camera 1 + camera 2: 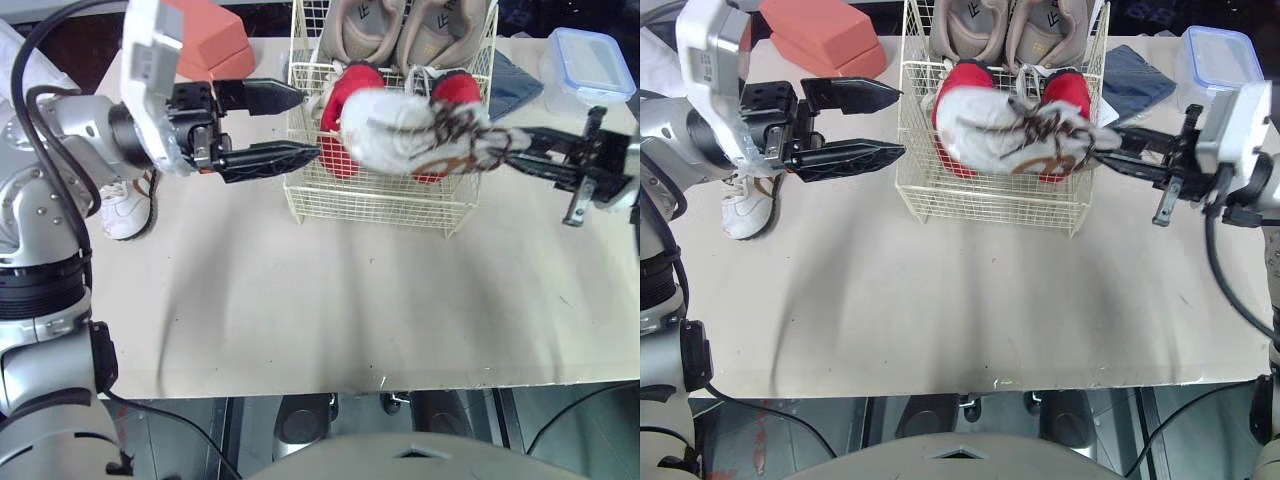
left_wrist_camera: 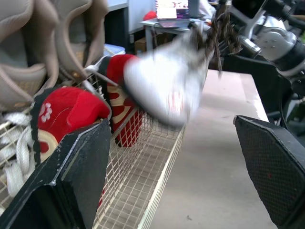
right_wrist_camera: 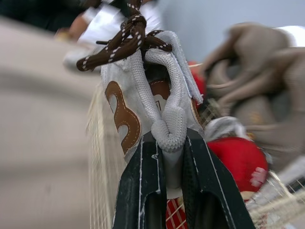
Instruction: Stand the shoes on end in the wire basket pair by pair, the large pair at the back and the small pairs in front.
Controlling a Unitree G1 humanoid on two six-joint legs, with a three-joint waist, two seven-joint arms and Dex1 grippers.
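Clamped in my right gripper (image 3: 172, 148), pinched by its heel, the white fabric sneaker with brown laces (image 1: 990, 125) hangs ahead of my jaws over the cream wire basket (image 1: 980, 205). Light, floppy; likely swings. Meanwhile my left gripper (image 1: 898, 123) gapes empty.

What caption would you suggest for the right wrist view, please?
Right gripper holding a white shoe by its heel at the wire basket.

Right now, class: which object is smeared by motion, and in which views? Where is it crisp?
Left eye view: the white shoe over the wire basket is smeared; left wrist view: smeared too; right wrist view: crisp in the right gripper, the red shoe behind it soft.
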